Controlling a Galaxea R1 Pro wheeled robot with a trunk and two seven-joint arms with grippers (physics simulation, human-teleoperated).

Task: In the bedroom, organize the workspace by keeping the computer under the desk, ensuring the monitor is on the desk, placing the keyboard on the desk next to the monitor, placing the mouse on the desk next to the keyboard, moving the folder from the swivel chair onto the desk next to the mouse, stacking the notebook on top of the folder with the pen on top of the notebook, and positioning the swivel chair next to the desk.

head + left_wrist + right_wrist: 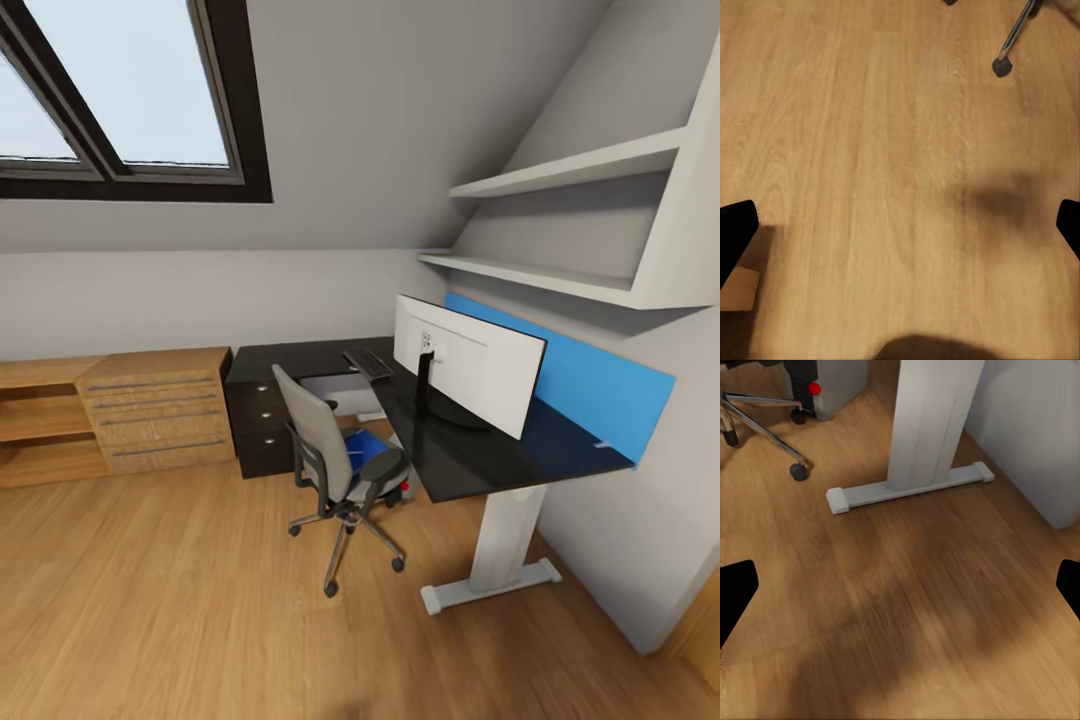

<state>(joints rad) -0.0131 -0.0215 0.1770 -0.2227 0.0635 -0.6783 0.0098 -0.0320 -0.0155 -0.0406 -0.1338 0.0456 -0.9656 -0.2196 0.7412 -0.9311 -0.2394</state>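
Head view – desk: You face the black desk (480, 460) from the open floor; the monitor (470, 365) stands upright on it and the keyboard (368, 363) lies on the top beyond the monitor, well apart from its base.
Head view – chair: The swivel chair (330, 455) sits just beside the desk's edge, its back toward you. The blue folder (362, 447) lies on the seat, partly hidden by the backrest.
Head view – unseen items: You cannot pick out mouse, notebook or pen from here.
Left wrist view – gripper: The left gripper (900, 232) hangs over bare wooden floor (870, 150), fingers spread wide and empty; a chair caster (1002, 67) is well ahead.
Right wrist view – gripper: The right gripper (900, 585) is likewise spread wide and empty, above the floor near the desk's white foot (907, 487). The computer (832, 382) stands under the desk, beside the chair's legs.
Handling – folder: Expect it thin, light, somewhat flexible and slick on the seat; judge a pinch on an edge overhanging the cushion, reaching around the backrest.
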